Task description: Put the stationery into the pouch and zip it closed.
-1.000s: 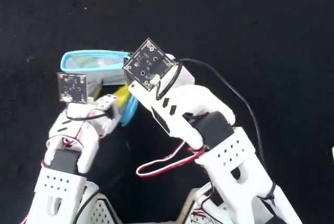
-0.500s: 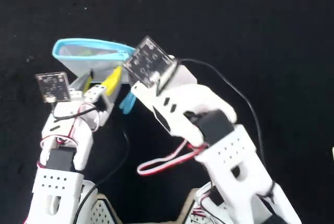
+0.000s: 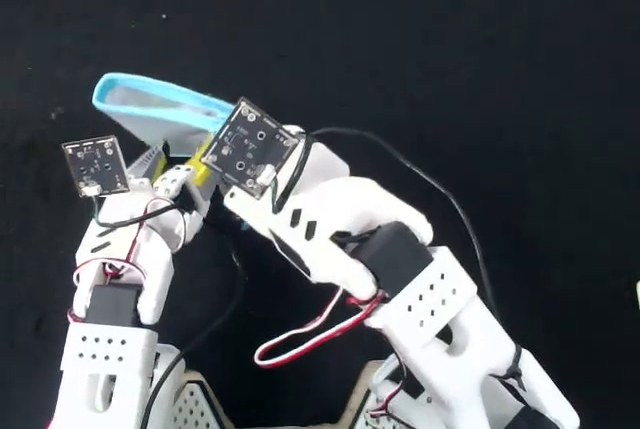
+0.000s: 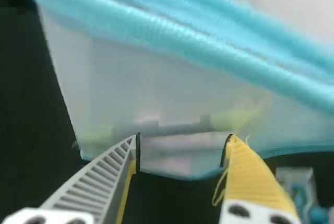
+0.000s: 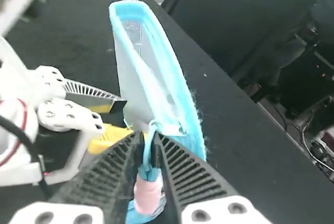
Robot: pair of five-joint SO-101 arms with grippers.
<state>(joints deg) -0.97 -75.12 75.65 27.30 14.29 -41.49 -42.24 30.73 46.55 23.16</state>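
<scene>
Slippage, we reckon: right gripper (image 5: 149, 139) pinches zip tab (image 5: 154, 154), left gripper (image 4: 180, 145) gapes open at 6 o'clock of pouch (image 3: 150, 114), unanchored.

The pouch (image 3: 140, 109) sits over the table (image 3: 480, 79) toward its 10 o'clock, with stationery (image 4: 172, 127) inside along the bottom. The left gripper (image 4: 181, 148) is at the pouch's 6 o'clock edge; the right gripper (image 5: 148, 139), at its 4 o'clock end, pinches the zip pull (image 5: 154, 156)
</scene>
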